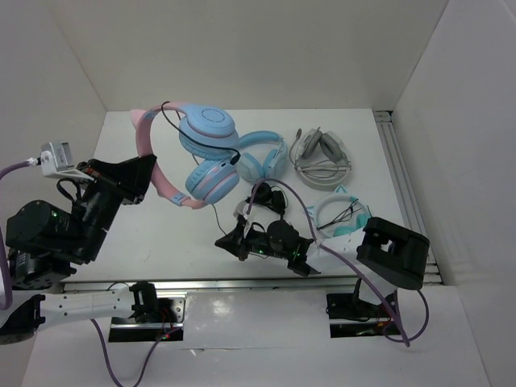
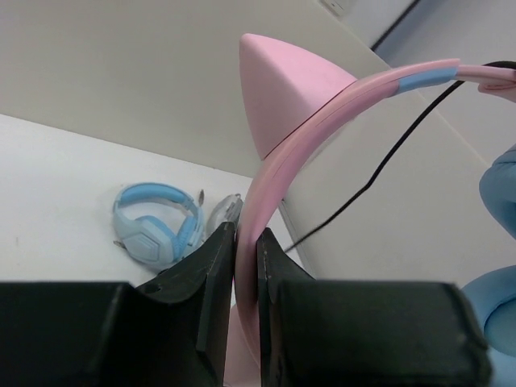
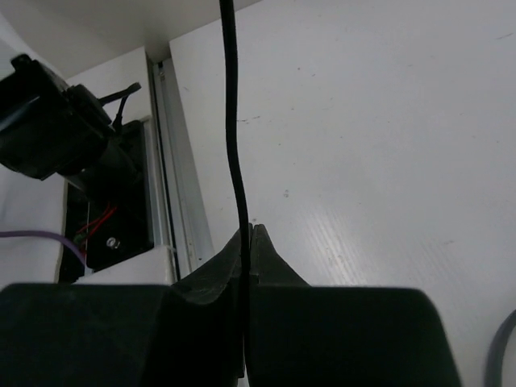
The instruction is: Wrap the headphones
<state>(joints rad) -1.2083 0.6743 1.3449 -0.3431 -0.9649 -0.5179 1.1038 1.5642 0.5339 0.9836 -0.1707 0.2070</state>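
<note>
Black left claw (image 2: pixel 246 235) pinches the pink headband (image 2: pixel 278 169), holding the cat-ear headphones (image 1: pixel 211 126) with two blue cups above the tabletop (image 1: pixel 153 234). Right claw (image 3: pixel 247 234) pinches their one thin black cable (image 3: pixel 234 121). Four others lie there: light blue pair (image 1: pixel 262 159), grey pair (image 1: pixel 321 153), teal-and-white pair (image 1: pixel 343 214), black pair.

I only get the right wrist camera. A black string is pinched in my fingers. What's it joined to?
Observer: That cable belongs to the headphones, the pink ones with cat ears.
Operator: Are they lying down?
Observer: No, the left gripper is shut on their headband and holds them up.
Operator: Any other headphones around?
Observer: Four on the table: a blue pair, a grey pair, a teal-and-white pair and a black pair.
</note>
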